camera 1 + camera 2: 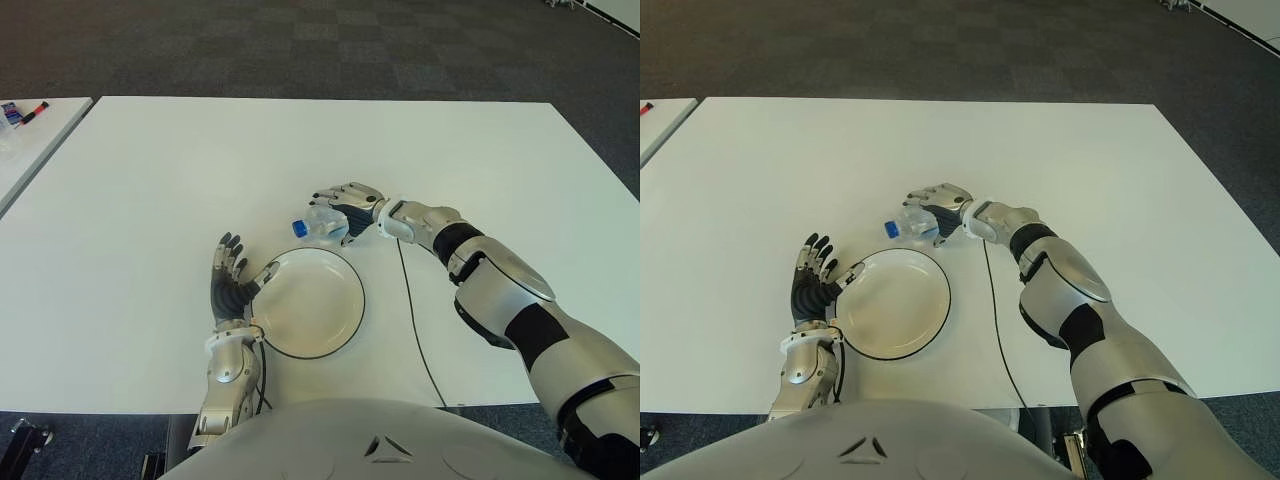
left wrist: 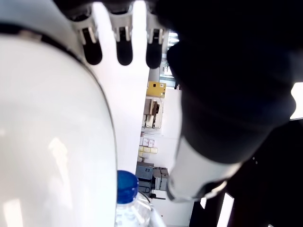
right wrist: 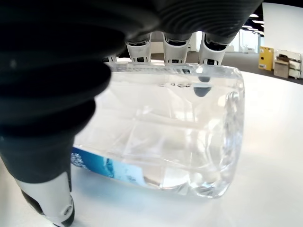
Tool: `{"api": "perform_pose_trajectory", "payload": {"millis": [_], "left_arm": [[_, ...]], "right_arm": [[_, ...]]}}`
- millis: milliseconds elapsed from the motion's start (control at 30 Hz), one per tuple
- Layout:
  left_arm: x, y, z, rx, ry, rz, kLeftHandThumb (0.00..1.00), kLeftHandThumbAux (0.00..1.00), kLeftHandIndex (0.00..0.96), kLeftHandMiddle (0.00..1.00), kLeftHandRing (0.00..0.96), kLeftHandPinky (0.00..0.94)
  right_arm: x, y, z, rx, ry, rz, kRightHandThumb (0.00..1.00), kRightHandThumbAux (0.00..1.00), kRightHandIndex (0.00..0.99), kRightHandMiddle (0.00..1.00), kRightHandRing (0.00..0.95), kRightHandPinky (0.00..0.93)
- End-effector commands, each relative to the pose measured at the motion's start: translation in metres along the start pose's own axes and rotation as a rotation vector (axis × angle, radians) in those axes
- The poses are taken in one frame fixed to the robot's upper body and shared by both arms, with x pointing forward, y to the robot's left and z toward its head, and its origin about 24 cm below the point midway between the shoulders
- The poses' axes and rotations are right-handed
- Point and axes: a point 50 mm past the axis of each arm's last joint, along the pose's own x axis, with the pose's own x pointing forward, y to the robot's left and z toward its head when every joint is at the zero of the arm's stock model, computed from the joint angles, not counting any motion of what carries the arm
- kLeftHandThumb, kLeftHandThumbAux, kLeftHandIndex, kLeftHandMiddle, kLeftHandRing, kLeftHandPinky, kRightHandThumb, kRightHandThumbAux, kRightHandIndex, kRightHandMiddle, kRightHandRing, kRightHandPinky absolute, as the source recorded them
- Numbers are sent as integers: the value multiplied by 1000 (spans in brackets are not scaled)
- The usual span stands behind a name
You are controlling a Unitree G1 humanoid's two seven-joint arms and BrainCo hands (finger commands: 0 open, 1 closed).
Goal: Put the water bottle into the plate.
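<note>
The water bottle (image 1: 318, 226) lies on its side on the white table (image 1: 150, 180), just beyond the far rim of the plate (image 1: 352, 310), blue cap toward the robot's left. The right hand (image 1: 345, 203) reaches around it, fingers along the far side and thumb on the near side. The left hand (image 1: 229, 275) sits beside the plate's left edge, fingers spread and holding nothing.

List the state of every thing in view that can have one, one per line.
water bottle: capped, lying on its side on the table, just beyond the plate.
plate: empty, flat on the table.
right hand: fingers open along the bottle's far side, not clearly closed on it.
left hand: open, fingers spread, at the plate's left rim.
</note>
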Motion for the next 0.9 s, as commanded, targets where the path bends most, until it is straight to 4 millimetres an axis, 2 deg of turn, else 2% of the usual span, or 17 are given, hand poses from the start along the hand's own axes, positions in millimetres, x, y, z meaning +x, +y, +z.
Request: {"api": "perform_pose_trajectory", "payload": {"millis": [33,200,500,900], "left_arm": [[-8,-27,-5,-122,49,19,0,985,103,124,108,133],[-8,-27,-4,-118,47,25,0,983,98,120,104,130],[-8,-27,-3,-118,43,33,0,986,99,121,104,130],[-10,-32,-3,-124,46,30,0,991,106,124,108,133]], "right_arm": [[-13,62,19,8,-36,218,305,745,8,120,181,284],[-13,62,19,8,-41,203,380,708,22,146,214,308],[-14,60,18,10,-49,184,448,675,36,165,234,320],[-16,57,15,-3,-65,200,492,646,43,182,254,336]]}}
